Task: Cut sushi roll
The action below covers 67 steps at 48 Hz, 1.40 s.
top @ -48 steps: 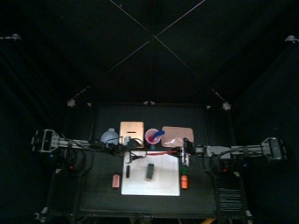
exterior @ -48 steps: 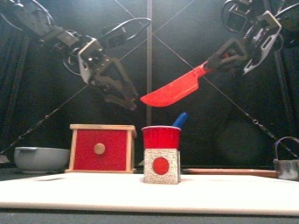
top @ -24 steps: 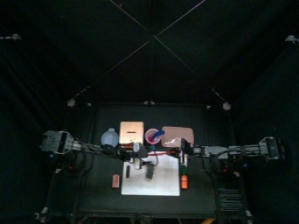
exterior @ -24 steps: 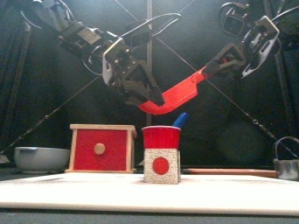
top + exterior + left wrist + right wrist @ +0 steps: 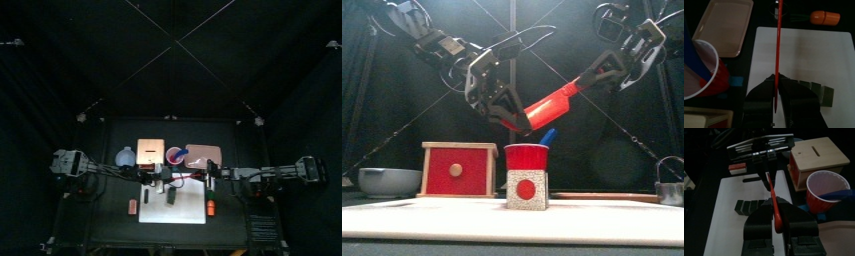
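**Task progress.** No cut was under way. The red knife [image 5: 552, 103] hung in the air between the two arms, well above the white cutting board [image 5: 821, 55].

- The right gripper [image 5: 592, 80] was clamped on the knife's handle end.
- The left gripper [image 5: 776, 79] had its jaws drawn in narrow against both faces of the blade near the tip.
- The sushi roll [image 5: 812, 92] lay on the board below and just to one side of the left gripper. It showed as a dark ribbed log. Whether it was already parted could not be told.

Judged from this, the knife had yet to be lowered onto the roll, so the cutting itself remained to be done.

**Containers.**

- The red cup [image 5: 529, 160], below the left gripper, held a blue stick-shaped object [image 5: 548, 135].
- The pink tray [image 5: 725, 25], beyond the left gripper, showed nothing in it.
- The wooden box [image 5: 821, 159], ahead of the right gripper, had a slot on top. Its contents were hidden.
- The grey bowl [image 5: 388, 181], far out on the left arm's side, looked empty.
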Each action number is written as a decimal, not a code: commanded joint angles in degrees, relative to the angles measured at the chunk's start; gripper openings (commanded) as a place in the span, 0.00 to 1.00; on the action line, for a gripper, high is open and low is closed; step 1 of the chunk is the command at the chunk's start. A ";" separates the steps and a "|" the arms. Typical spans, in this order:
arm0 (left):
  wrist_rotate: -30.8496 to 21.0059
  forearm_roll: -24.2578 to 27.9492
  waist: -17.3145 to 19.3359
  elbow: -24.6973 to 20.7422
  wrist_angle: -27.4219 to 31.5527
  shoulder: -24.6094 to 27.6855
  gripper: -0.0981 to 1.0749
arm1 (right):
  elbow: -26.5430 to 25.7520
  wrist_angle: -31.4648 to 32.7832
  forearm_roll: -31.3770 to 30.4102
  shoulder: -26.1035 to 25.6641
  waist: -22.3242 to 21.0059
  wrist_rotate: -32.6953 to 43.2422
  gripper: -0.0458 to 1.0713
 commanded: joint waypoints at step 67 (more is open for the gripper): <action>0.35 -6.06 -3.69 5.45 -0.79 2.46 0.47 | -9.23 13.89 11.34 20.13 8.79 0.26 0.36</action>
